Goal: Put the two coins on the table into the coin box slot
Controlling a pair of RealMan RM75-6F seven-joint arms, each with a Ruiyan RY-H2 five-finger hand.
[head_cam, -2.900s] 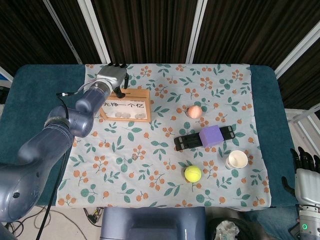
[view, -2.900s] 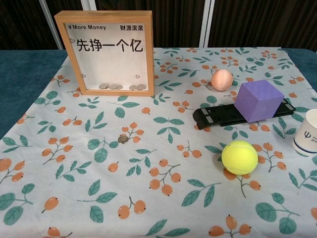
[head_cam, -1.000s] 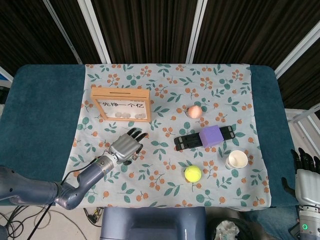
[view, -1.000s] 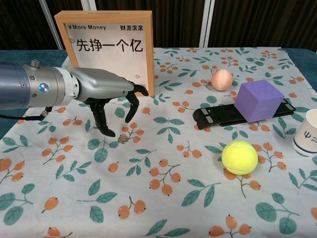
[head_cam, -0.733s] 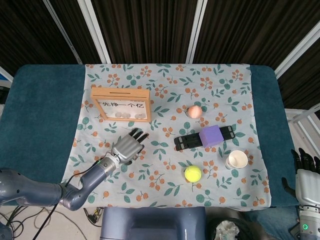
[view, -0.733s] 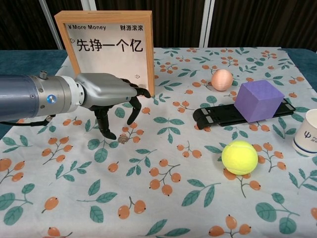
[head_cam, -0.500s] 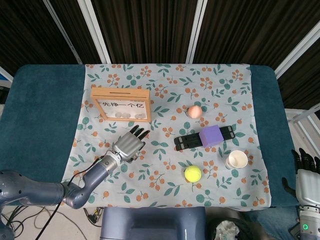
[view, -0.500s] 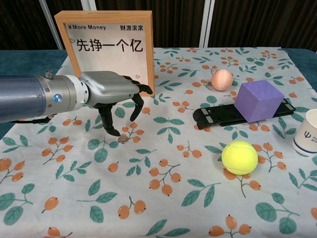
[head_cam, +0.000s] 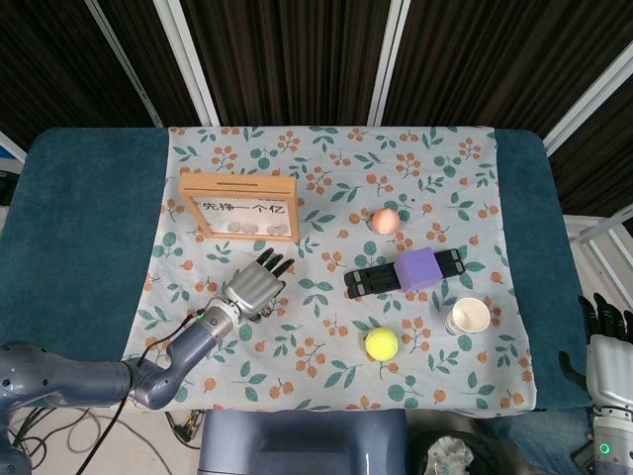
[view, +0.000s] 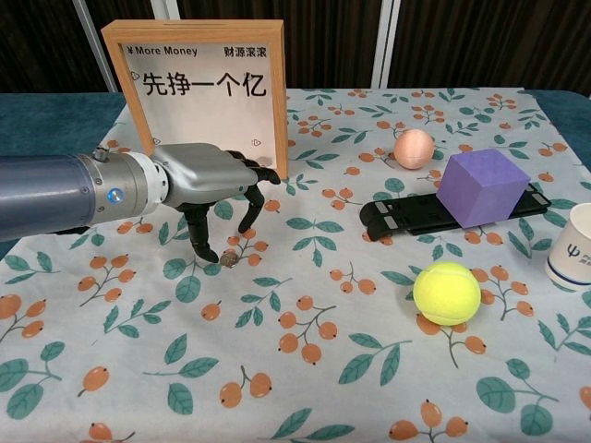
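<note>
The left hand's fingertips (view: 209, 255) point down at the cloth, spread and holding nothing, one tip just beside the coin (view: 227, 261), perhaps touching it. The left hand (view: 211, 181) hovers in front of the coin box (view: 201, 95), which stands upright near the table's far left corner. The right hand (head_cam: 605, 348) rests off the table's near right corner; its fingers appear released.

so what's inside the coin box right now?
Through the clear front of the coin box, several coins lie along the bottom. An exact count isn't possible: the left hand covers the lower edge in the chest view.
</note>
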